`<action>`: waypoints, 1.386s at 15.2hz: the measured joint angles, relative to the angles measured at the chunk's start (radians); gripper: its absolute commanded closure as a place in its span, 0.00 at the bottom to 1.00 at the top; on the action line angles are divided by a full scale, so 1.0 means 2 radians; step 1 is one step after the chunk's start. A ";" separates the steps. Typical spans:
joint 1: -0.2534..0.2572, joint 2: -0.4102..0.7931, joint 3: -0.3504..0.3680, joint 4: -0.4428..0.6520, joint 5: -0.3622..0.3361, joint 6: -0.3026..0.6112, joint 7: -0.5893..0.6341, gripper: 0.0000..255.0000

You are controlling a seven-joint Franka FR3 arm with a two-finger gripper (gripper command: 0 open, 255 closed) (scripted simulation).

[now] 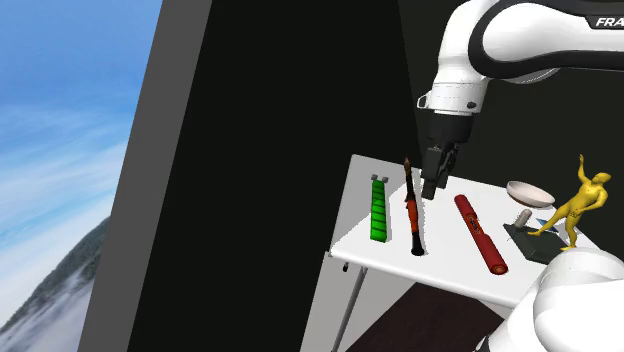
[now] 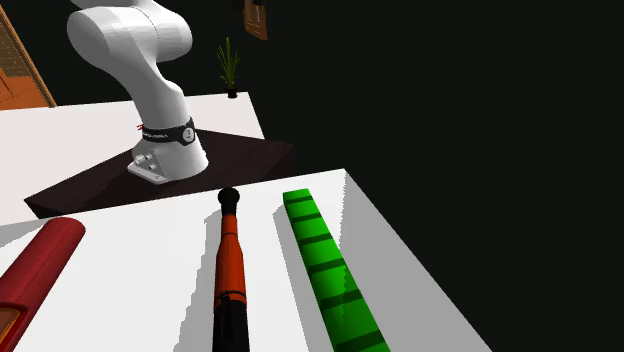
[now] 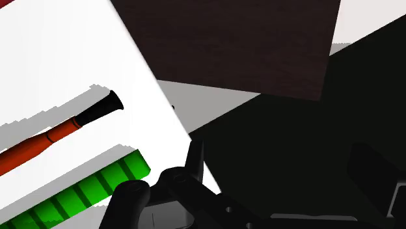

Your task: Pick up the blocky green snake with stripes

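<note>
The green snake (image 1: 380,210) is a long blocky bar with darker stripes. It lies flat along the shoulder view's left edge of the white table (image 1: 445,265). In the second exterior view the snake (image 2: 330,275) runs beside the table's right edge. My gripper (image 1: 435,185) hangs open above the table, holding nothing, and stands to the right of the snake in the shoulder view. An orange-and-black bat (image 1: 411,212) lies between them. The wrist view has one end of the snake (image 3: 84,192) near the table edge, next to the bat (image 3: 58,133).
A dark red cylinder (image 1: 480,233) lies right of the gripper. Farther right are a pale bowl (image 1: 530,192), a yellow figurine (image 1: 578,205) and a dark flat tile (image 1: 530,243). The arm's base (image 2: 165,150) sits on a dark brown stand (image 2: 230,165). A black area lies beyond the table's left side.
</note>
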 measured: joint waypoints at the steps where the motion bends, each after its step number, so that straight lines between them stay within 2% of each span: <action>1: 0.000 0.000 0.000 0.000 0.000 0.000 0.000 0.00; 3: -0.007 0.014 0.000 -0.005 0.000 0.022 0.010 0.00; 11: -0.047 0.118 -0.004 -0.013 -0.003 0.156 0.074 0.00; 21: -0.095 0.263 -0.025 0.018 -0.011 0.301 0.150 0.00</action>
